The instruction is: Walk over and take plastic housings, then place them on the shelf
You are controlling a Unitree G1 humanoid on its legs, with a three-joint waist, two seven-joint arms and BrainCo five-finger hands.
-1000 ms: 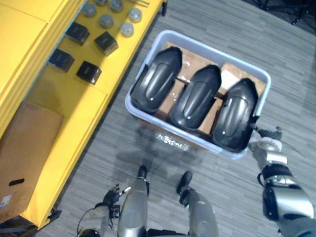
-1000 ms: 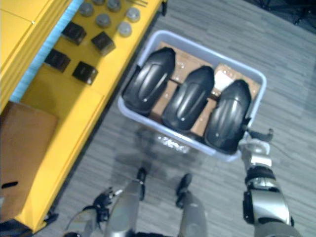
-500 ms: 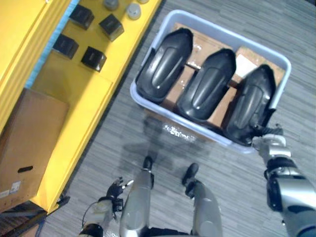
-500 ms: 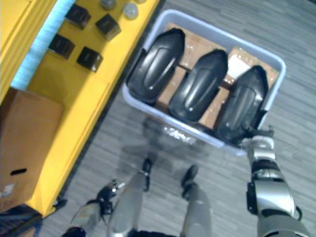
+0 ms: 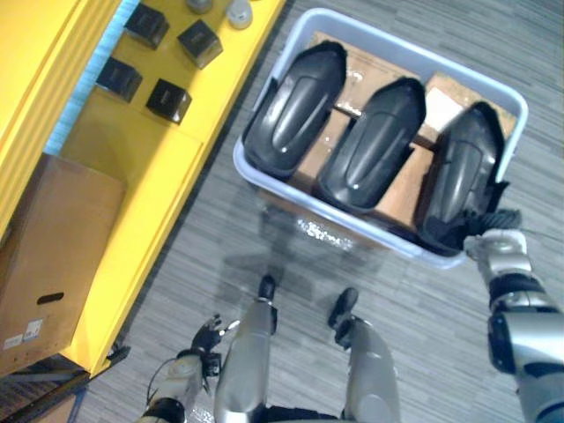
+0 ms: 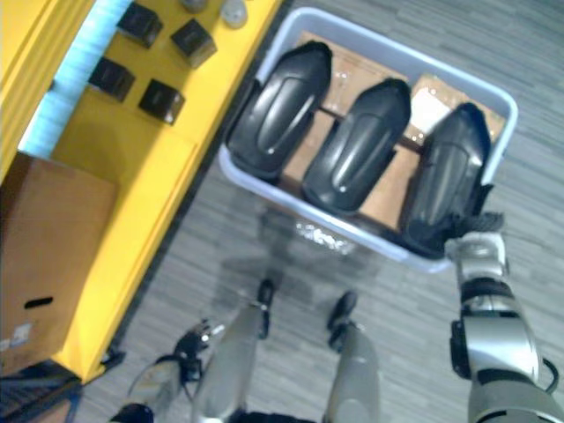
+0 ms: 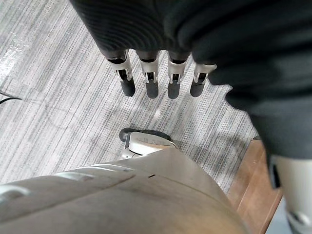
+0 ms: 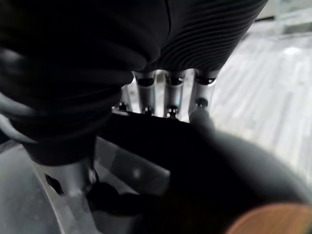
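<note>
Grey floor (image 5: pixel 220 229), housing (image 5: pixel 463 176) obscuring right robot hand (image 5: pixel 496 240)

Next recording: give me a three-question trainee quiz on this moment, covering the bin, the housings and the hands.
1. How many black plastic housings lie in the pale blue bin?
2. True or false: the left hand hangs over the floor, fingers straight, holding nothing.
3. Counted from the yellow shelf, which housing is the right hand at? A) nearest B) middle C) farthest

Key: 1. three; 2. true; 3. C
</note>
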